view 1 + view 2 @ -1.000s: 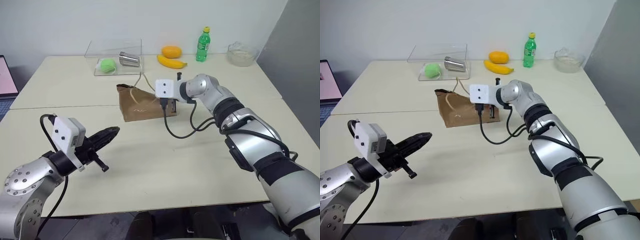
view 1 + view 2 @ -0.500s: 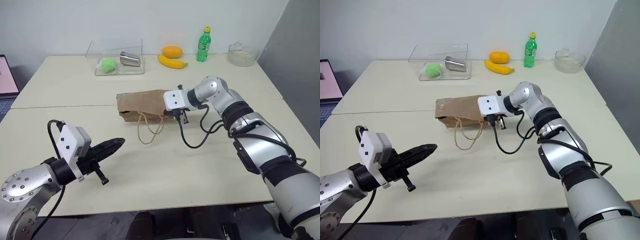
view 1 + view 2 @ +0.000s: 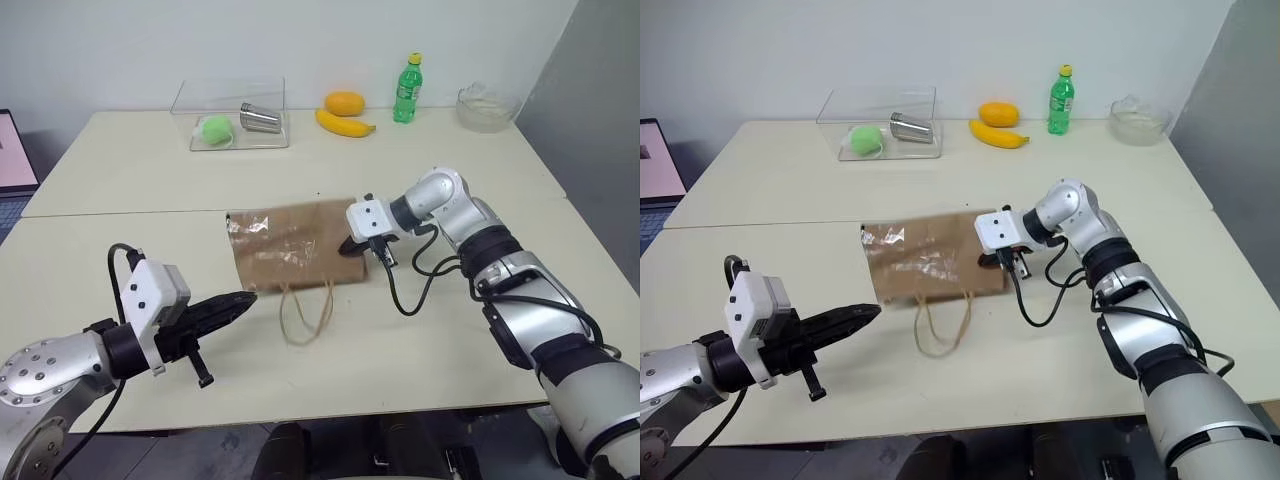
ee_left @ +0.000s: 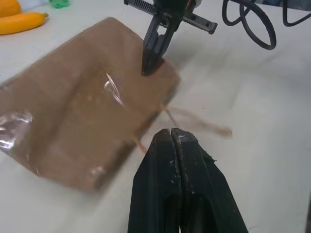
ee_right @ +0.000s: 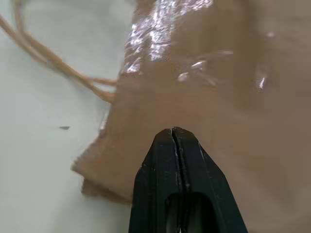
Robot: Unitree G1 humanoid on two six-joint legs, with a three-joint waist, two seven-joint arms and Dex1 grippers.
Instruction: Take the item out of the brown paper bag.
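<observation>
Now flat at frame centre, brown paper bag point(image 3: 292, 248), handles toward the near edge. Item unseen. Right gripper point(image 3: 349, 245) closed, tip on the bag's right edge. Left gripper point(image 3: 243, 301) closed, empty, lower left. Left wrist: bare table right of bag.

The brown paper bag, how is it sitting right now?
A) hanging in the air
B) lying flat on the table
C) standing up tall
B: the brown paper bag lies flat on the table, its cord handles spread out on the tabletop in front of it.
</observation>
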